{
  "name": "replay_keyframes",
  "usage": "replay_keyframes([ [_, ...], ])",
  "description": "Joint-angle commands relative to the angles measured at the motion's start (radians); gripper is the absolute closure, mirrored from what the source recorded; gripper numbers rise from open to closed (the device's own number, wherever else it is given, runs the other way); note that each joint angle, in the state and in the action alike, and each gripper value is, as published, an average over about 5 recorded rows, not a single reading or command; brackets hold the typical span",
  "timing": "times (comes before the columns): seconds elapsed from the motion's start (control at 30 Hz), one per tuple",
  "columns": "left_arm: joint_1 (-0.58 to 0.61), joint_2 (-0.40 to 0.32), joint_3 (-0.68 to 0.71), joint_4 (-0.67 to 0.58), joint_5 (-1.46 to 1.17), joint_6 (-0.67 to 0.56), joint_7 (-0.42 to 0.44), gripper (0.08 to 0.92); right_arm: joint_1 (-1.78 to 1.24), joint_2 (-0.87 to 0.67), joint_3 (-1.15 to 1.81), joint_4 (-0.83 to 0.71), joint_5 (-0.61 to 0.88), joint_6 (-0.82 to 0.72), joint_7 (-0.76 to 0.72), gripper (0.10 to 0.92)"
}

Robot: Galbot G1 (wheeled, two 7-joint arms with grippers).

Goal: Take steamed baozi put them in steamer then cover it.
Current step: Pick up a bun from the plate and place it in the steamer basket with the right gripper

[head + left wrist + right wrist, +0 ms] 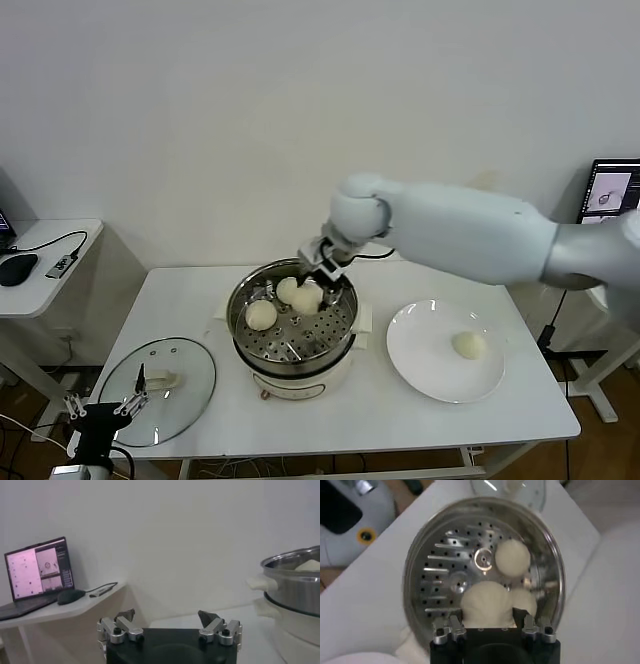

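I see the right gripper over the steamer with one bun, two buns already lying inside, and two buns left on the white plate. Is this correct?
Almost. The head view shows only one bun left on the white plate, not two. The rest holds: the right gripper is over the steamer with a bun, two others inside.

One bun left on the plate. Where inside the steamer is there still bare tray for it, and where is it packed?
The steamer tray is bare across its near half, toward the table's front edge. The far half is crowded: three baozi cluster there, and the right gripper holds one of them. The last bun sits alone on the plate.
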Motion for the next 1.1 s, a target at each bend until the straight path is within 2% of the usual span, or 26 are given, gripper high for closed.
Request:
replay_keyframes([
  [0.03,-0.003,0.001,-0.002,0.001,0.001,-0.001,0.000,0.177,0.000,0.125,-0.069,-0.045,-0.085,0.163,0.015,0.406],
  [0.3,-0.008,-0.004,-0.001,0.000,0.002,0.000,-0.001,0.177,-0.023,0.157,-0.092,-0.075,-0.147,0.244,0.017,0.406],
  [0.77,-0.007,-0.009,0.003,0.006,0.004,0.000,-0.004,0.177,-0.035,0.127,-0.105,-0.033,-0.125,0.257,-0.006,0.386],
  [0.87,-0.007,-0.011,0.005,0.007,0.005,0.000,-0.004,0.177,-0.042,0.120,-0.104,-0.026,-0.119,0.256,0.002,0.348],
  [1.03,-0.009,-0.013,0.006,0.006,0.006,0.000,-0.004,0.177,-0.031,0.106,-0.099,-0.010,-0.115,0.257,0.008,0.230],
  [1.1,-0.008,-0.012,0.005,0.006,0.006,0.000,-0.004,0.177,-0.011,0.093,-0.091,-0.002,-0.115,0.256,0.000,0.212],
])
